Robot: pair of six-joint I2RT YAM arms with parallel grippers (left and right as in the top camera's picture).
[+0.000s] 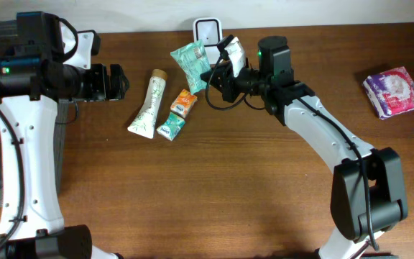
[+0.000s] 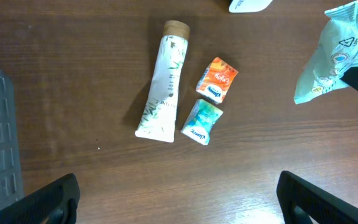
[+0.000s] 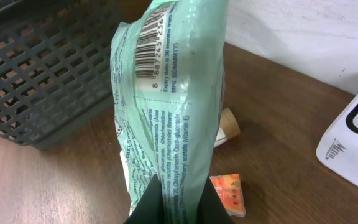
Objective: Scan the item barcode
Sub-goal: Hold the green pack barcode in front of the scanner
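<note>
While the right end effector [image 1: 213,75] pinches one end of the soft mint-green plastic pack [image 1: 190,63], held up off the brown wooden surface [image 1: 228,180], its black barcode [image 3: 154,34] sits at the far end. The small white box scanner [image 1: 207,30] stands just beside that end, so the right arm is nearer. The left end effector [image 1: 117,81] is spread wide, empty, well apart.

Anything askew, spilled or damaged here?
Nothing stands out. The right gripper holds the green packet by one end beside the white scanner. The tube, orange pack and teal pack lie intact, nothing spilled.
</note>
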